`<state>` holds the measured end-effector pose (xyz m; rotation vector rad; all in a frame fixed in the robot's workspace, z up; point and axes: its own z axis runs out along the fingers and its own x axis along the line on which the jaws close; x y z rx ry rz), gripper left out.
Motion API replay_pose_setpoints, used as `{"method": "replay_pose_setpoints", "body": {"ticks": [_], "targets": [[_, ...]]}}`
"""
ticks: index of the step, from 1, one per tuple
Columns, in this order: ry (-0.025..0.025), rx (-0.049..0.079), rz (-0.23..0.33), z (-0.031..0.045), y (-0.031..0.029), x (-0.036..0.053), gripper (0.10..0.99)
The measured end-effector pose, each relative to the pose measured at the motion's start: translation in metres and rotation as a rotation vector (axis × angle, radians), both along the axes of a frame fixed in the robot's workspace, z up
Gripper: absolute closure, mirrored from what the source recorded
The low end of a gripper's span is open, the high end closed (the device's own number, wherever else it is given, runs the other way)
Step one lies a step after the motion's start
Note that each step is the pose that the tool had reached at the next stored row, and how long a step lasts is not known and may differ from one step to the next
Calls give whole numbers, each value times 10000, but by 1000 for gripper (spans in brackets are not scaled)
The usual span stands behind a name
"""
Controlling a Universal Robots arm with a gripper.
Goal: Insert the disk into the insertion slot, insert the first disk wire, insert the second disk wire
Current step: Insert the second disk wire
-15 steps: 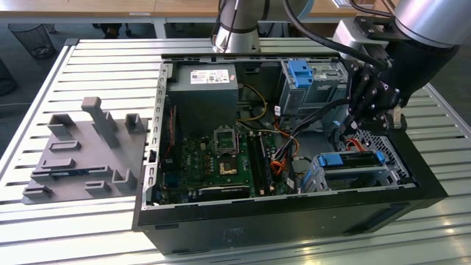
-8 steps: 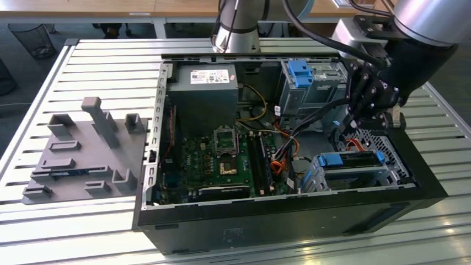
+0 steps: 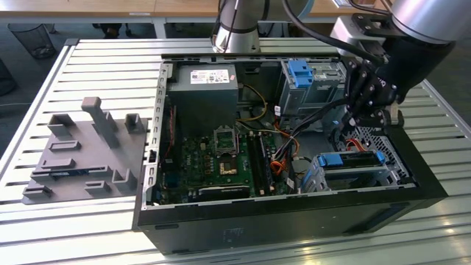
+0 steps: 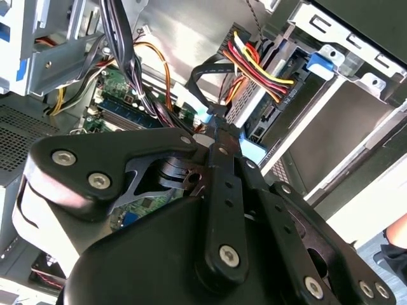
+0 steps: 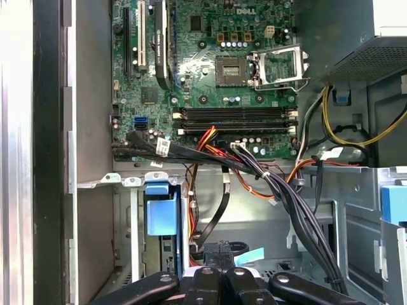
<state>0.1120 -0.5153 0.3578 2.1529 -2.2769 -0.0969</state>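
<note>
Gripper (image 4: pixel 213 136) pinches a black wire (image 4: pixel 205 76) by the seated disk (image 3: pixel 352 160), lining its plug up.

No print can be read on the power supply's white label (image 3: pixel 209 75).

The robot arm (image 3: pixel 237 25) is a shiny silver tube. Its wrist end is a fat silver-grey cylinder with a black ring. A thick black cable (image 3: pixel 309 25) curves along it, above the gripper. The gripper (image 3: pixel 370 107) is black, made of flat jointed bars that look like bent fingers. In the second wrist view, the gripper (image 4: pixel 213 136) has wide black links with round silver screws (image 4: pixel 100 181) set in them, and one narrow bar down the middle with a screw near its base. In the first wrist view, black bars with small screws (image 5: pixel 236 272) sit side by side.
</note>
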Motion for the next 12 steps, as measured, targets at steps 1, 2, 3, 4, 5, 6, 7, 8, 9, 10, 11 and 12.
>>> {"method": "replay_pose_setpoints", "body": {"ticks": [1,2,3,4,5,6,7,8,9,10,11,12], "targets": [[0,1,0,0,6,-1,980],[0,0,0,0,14,-1,980],[0,1,0,0,22,-1,980],[0,0,0,0,30,-1,980],[0,0,0,0,37,-1,980],[1,1,-1,0,39,-3,980],[0,0,-1,0,41,-10,980],[-3,1,-1,0,42,-22,980],[-7,1,0,0,42,-30,980],[-8,0,-1,0,43,-35,980],[-9,-1,0,0,47,-36,980],[-10,-6,1,0,54,-35,980]]}}
